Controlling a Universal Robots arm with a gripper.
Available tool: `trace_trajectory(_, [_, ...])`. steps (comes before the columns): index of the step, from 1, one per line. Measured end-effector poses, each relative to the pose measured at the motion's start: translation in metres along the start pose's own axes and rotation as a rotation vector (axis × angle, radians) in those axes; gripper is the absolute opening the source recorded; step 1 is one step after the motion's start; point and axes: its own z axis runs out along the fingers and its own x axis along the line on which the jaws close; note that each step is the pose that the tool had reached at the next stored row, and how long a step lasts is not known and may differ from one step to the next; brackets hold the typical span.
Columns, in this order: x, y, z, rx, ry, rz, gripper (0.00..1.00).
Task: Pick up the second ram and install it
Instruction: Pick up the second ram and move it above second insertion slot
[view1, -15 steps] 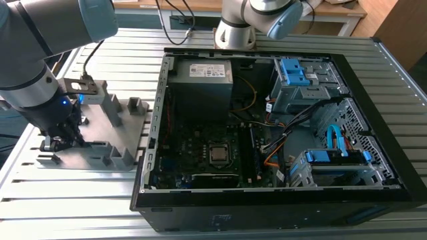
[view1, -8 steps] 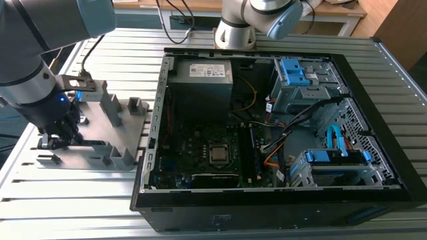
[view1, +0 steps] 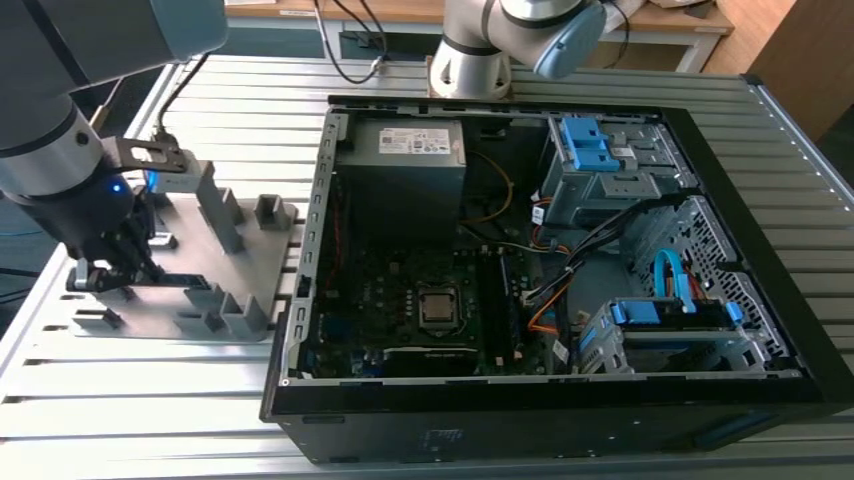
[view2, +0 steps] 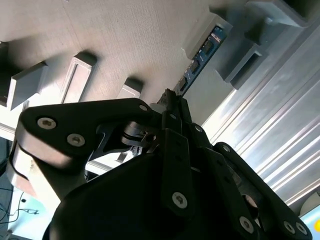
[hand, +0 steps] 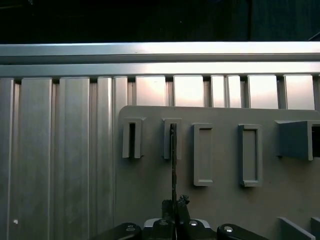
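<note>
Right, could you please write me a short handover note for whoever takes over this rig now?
Gripper: shut on one end of the slim blue-green memory stick.
Stick: on edge, other end in a slotted gray plastic holder block, to the exterior view's left of the open black computer case.
Done: grasp. Left: lifting out, installing in the case.

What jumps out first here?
The open black computer case sits mid-frame in the exterior view. At that view's left lies a gray plastic holder tray; in the second wrist view the arm's black gripper is at the end of the slim blue-green memory stick slotted in that tray.
</note>
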Motion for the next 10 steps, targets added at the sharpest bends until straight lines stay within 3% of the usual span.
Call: trace_trajectory(10, [-0.0006, 0.0007, -0.0145, -0.0001, 0.0, 0.0, 0.14])
